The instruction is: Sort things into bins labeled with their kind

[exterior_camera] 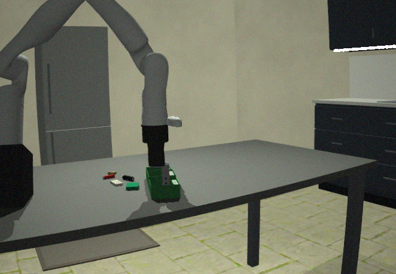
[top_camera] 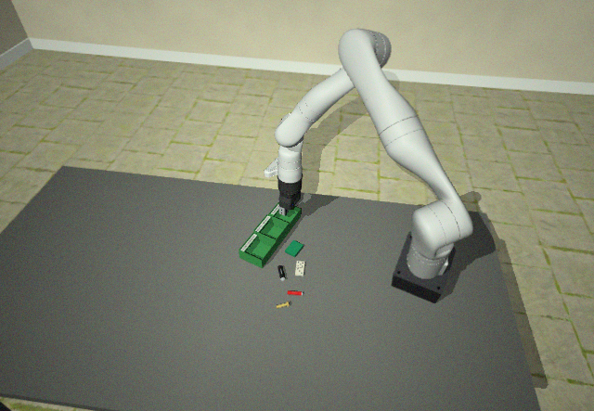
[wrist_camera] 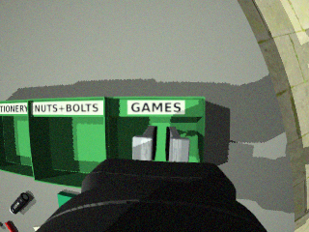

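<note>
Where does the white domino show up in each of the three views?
Top: white domino, below the green bins.
Exterior, left of the bins, beside the green block.
Wrist: not identifiable; hidden behind the gripper body.
Shared landmark: the green bins.

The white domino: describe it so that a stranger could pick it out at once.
Start at the green row of labelled bins on the dark table. Beside its near end lie five small things; next to the green flat block and the black cylinder is the white domino. It is the only white piece, a flat rectangle with dark dots.
</note>
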`<control>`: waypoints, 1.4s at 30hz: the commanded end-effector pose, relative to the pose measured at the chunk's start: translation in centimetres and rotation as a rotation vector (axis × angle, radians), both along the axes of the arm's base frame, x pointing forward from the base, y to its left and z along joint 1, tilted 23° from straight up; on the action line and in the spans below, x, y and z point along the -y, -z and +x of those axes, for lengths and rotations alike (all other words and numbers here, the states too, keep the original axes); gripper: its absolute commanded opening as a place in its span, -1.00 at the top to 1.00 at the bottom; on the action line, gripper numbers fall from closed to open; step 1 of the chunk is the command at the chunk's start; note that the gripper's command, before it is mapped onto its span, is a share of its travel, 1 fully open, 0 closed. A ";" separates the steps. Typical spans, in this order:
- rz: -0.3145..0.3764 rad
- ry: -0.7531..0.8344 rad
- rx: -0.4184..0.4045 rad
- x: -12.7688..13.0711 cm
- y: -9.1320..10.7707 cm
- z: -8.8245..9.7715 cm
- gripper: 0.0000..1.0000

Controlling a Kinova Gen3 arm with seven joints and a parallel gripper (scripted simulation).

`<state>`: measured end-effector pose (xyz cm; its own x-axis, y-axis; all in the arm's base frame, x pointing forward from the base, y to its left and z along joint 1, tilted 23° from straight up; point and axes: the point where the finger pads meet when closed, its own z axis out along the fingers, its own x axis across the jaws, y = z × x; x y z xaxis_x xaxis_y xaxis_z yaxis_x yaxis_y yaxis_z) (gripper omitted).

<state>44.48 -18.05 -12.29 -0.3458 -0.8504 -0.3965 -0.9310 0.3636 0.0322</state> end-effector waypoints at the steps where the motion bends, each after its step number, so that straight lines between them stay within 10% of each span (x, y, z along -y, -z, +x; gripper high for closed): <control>1: -0.004 0.003 0.003 0.4 -0.4 0.0 0.39; 26: -0.004 0.003 0.003 2.0 -4.3 -0.5 0.39; 42: -0.004 0.003 0.003 -4.1 -7.1 1.7 0.39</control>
<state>45.64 -15.01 -5.89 -0.3661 -0.8401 -0.4004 -0.9224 0.3846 0.0363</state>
